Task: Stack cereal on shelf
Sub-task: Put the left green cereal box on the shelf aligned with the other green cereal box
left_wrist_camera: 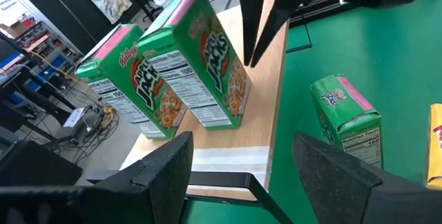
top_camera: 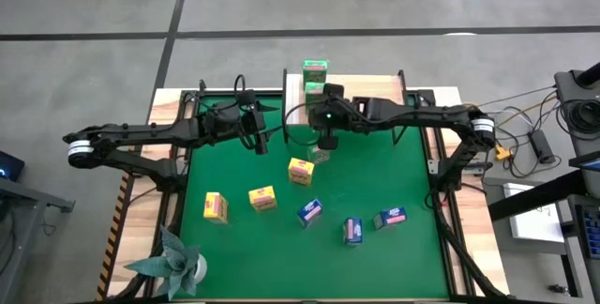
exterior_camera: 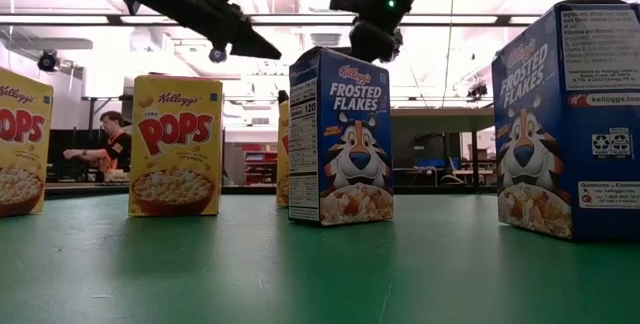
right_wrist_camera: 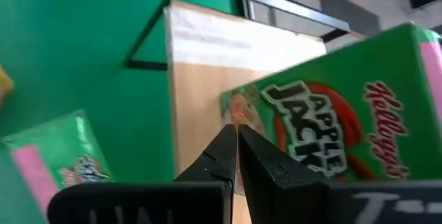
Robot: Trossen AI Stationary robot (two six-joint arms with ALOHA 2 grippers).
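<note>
On the shelf (top_camera: 298, 93) two green boxes (top_camera: 315, 71), right gripper (top_camera: 327, 141) pinched together, left gripper (top_camera: 260, 144) apart.

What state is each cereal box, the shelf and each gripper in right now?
Two green cardboard cereal boxes: upright on light wooden shelf.
Third green box: upright on green mat.
Yellow boxes, blue boxes: on mat, unstacked.
Left gripper: open, empty.
Right gripper: shut, empty.
</note>
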